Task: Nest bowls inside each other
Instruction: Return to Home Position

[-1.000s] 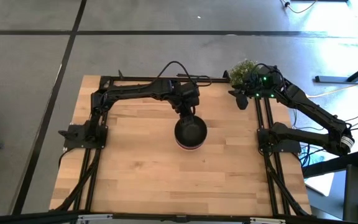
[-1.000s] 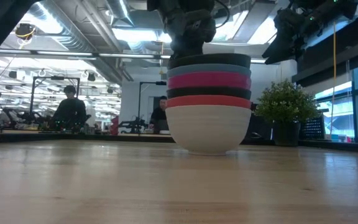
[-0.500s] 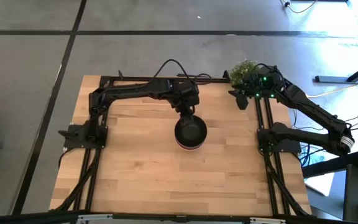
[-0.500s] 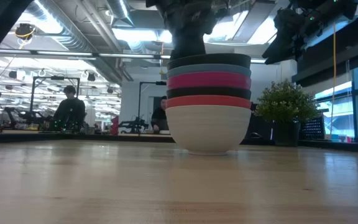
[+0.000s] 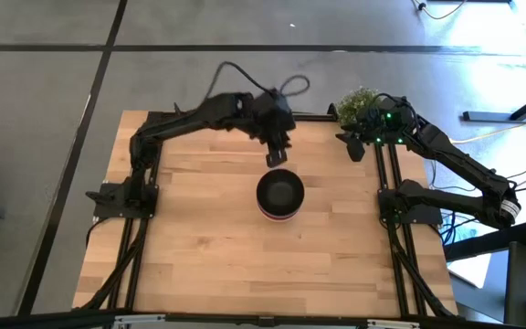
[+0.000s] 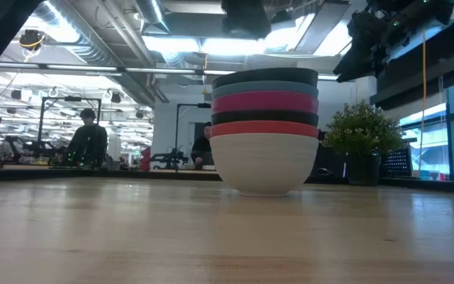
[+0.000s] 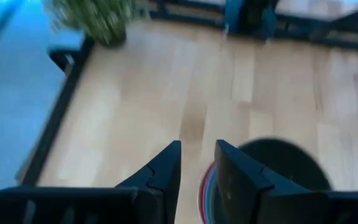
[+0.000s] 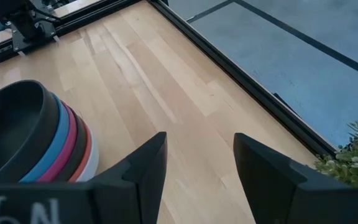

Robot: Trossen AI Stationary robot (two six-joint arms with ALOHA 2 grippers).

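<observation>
All six bowls sit nested in one stack [image 5: 279, 194] near the middle of the bench [image 5: 199, 247], a pale top of wood planks framed by dark rails. The low view shows the order. A matte white bowl [image 6: 264, 162] with a rounded belly rests on the wood. Above it show the thin rim bands of the red bowl [image 6: 264, 128], a black bowl [image 6: 264, 117], the pink bowl [image 6: 264, 102], the blue bowl [image 6: 264, 89] and the top black bowl [image 6: 264, 77]. From above, only that top bowl's round dark hollow shows, with a sliver of coloured rim at its near side.

The left gripper [image 5: 276, 153] hangs clear of the stack, between it and the far edge. Its wrist view shows two dark angular fingers a narrow gap apart, holding nothing. The right gripper [image 5: 352, 143] waits at the far right corner beside a leafy plant [image 5: 356, 99], its fingers partly open and empty. The low view also shows people [image 6: 89, 140] beyond the bench.
</observation>
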